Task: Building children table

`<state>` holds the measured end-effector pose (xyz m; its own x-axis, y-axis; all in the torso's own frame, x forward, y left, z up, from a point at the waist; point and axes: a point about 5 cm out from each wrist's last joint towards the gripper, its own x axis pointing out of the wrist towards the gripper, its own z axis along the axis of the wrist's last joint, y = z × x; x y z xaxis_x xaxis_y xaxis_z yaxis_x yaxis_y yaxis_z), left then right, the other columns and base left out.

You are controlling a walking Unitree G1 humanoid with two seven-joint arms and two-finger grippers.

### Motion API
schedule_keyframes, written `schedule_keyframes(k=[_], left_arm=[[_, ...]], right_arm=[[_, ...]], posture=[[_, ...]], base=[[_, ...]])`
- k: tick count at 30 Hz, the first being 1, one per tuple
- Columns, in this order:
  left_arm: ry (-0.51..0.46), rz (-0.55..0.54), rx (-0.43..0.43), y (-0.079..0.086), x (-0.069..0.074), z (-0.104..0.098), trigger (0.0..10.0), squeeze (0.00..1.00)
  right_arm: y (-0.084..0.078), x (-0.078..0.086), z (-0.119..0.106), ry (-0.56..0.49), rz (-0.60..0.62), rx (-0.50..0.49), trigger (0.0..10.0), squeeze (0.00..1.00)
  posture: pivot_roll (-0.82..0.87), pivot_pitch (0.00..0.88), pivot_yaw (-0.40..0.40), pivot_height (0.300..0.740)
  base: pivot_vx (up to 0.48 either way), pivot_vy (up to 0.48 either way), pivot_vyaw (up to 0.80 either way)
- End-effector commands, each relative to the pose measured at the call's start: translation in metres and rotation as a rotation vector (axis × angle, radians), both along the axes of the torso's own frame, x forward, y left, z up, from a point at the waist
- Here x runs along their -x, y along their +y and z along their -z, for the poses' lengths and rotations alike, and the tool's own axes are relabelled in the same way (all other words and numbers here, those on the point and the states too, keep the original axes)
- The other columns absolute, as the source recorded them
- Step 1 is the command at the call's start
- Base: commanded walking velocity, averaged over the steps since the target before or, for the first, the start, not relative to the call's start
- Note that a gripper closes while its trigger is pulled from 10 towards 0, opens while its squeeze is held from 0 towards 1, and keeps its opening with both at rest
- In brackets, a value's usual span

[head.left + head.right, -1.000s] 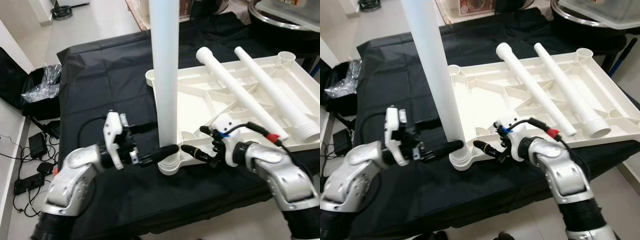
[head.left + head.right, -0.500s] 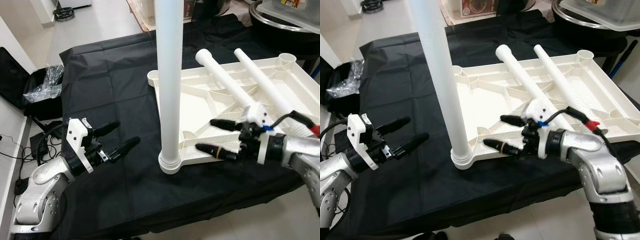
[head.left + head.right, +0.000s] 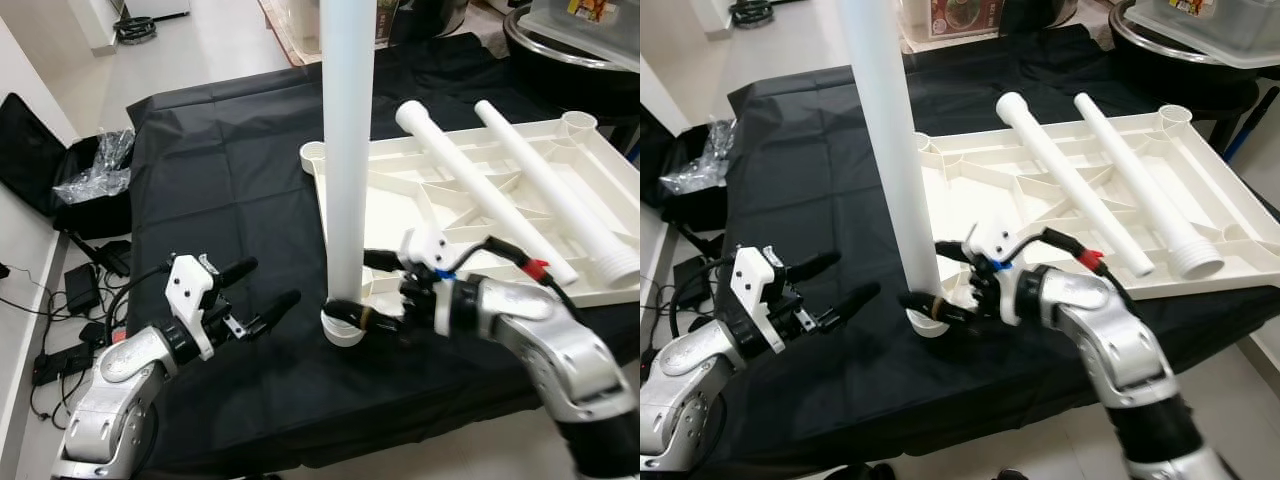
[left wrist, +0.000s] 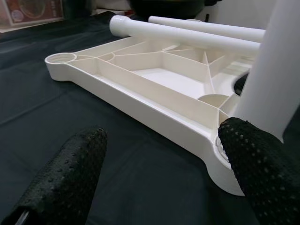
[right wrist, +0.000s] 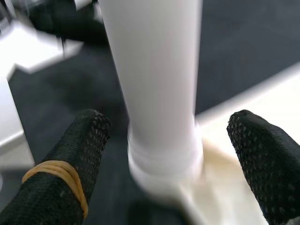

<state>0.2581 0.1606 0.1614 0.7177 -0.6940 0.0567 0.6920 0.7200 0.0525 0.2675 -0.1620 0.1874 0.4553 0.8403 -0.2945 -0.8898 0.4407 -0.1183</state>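
The desk (image 3: 220,180) is covered by a black cloth and carries all parts of the children's table.

The white plastic tabletop (image 3: 470,205) lies upside down on the cloth, ribbed underside facing up, with a round socket at each visible corner. Its near corner, on the robot's left, reaches toward the desk's front edge.

One white leg, the upright leg (image 3: 348,150), stands vertically in that near corner socket (image 3: 343,325). Its top runs out of the picture.

Two further loose legs lie flat across the tabletop's ribs, side by side and slanting away from the robot: the nearer loose leg (image 3: 470,185) and the farther loose leg (image 3: 560,190), whose threaded end points toward the front edge of the tabletop.

The right pincer (image 3: 375,292) is at the base of the upright leg. Its fingers are spread apart, one on each side of the leg just above the socket. The right wrist view shows gaps between both pads and the leg, so it grips nothing. One finger carries a yellow rubber band (image 5: 58,173).

The left pincer (image 3: 262,287) hovers above the cloth, to the left of the socket and apart from it. Its fingers are spread wide and hold nothing.

Left of the desk, a black bag (image 3: 45,150) with a crumpled clear plastic wrap (image 3: 95,170) rests on the floor.
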Motion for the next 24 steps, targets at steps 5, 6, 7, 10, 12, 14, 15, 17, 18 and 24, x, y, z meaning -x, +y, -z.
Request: schedule_keyframes(k=[5,6,7,10,12,14,15,17,18,24], left_arm=[[-0.015,-0.100,-0.020,0.009,-0.007,0.001,10.0,0.00],[-0.015,-0.100,-0.020,0.009,-0.007,0.001,10.0,0.00],[-0.015,-0.118,-0.021,0.010,-0.009,0.001,10.0,0.00],[-0.042,-0.161,-0.012,0.011,-0.016,-0.004,10.0,0.00],[-0.048,-0.159,-0.011,0.010,-0.017,-0.005,10.0,0.00],[-0.053,-0.149,-0.011,0.008,-0.018,-0.006,10.0,0.00],[-0.061,-0.132,-0.006,0.003,-0.018,-0.007,10.0,0.00],[-0.063,-0.126,-0.006,0.001,-0.019,-0.008,10.0,0.00],[-0.065,-0.124,-0.005,0.000,-0.019,-0.008,10.0,0.00],[-0.084,-0.100,-0.004,-0.005,-0.023,-0.012,10.0,0.00]], right_arm=[[-0.036,0.016,-0.012,0.030,0.036,0.014,10.0,0.00],[-0.036,0.016,-0.012,0.030,0.036,0.014,10.0,0.00],[-0.041,0.019,-0.013,0.042,0.043,0.008,10.0,0.00],[-0.055,0.024,-0.004,0.063,0.159,0.069,10.0,0.00],[-0.063,0.023,0.005,0.080,0.278,0.106,10.0,0.00],[-0.067,0.020,0.008,0.069,0.369,0.109,10.0,0.00],[-0.075,0.017,0.012,0.062,0.545,0.051,10.0,0.00],[-0.078,0.017,0.012,0.055,0.591,0.029,10.0,0.00],[-0.079,0.018,0.013,0.051,0.611,0.018,10.0,0.00],[-0.082,0.033,0.015,0.055,0.755,-0.182,10.0,0.00]], posture=[[-0.05,0.136,0.033,0.740],[-0.05,0.136,0.033,0.740],[-0.06,0.136,0.033,0.740],[-0.07,0.139,0.031,0.740],[-0.07,0.139,0.032,0.740],[-0.08,0.141,0.030,0.740],[-0.08,0.142,0.029,0.740],[-0.08,0.142,0.029,0.740],[-0.08,0.142,0.029,0.740],[-0.11,0.149,0.032,0.740]], base=[[0.000,0.000,0.00],[0.000,0.000,0.00],[0.000,0.000,0.00],[0.000,0.000,0.00],[0.000,0.000,0.00],[0.000,0.000,0.00],[0.000,0.000,0.00],[0.000,0.000,0.00],[0.000,0.000,0.00],[0.000,0.000,0.00]])
